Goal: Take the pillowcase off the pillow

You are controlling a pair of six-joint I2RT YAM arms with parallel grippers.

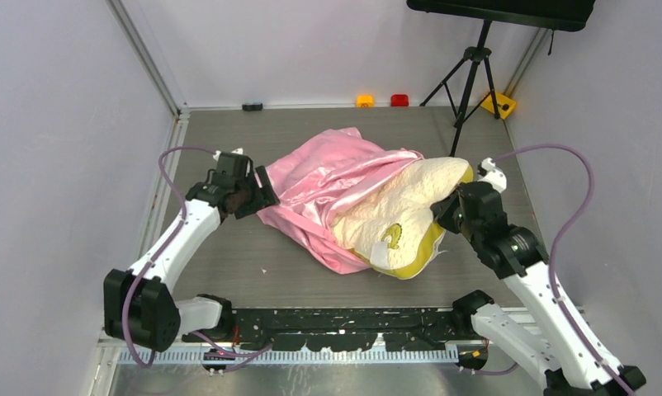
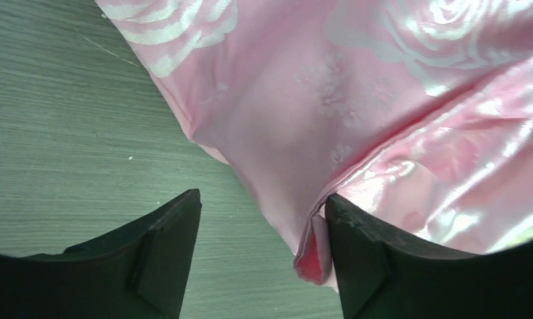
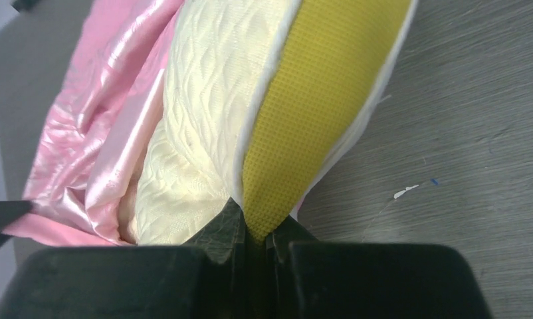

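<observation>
Pillowcase [image 1: 319, 177] sits mid-bench [image 1: 229, 264], bunched over the left part of the pillow [image 1: 402, 206]; the right part is already bare. Right jaws are clenched on the pillow's mustard edge band [image 3: 317, 100], likely as an anchor. Left jaws are released and spread, with the pillowcase's edge fold between them against one finger. Probably staged to pinch the cloth and pull left.

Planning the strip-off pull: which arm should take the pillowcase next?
Left. The left gripper is open with an edge of the pillowcase hanging between its fingers. The right gripper is shut on the yellow band of the pillow, likely anchoring it.
</observation>
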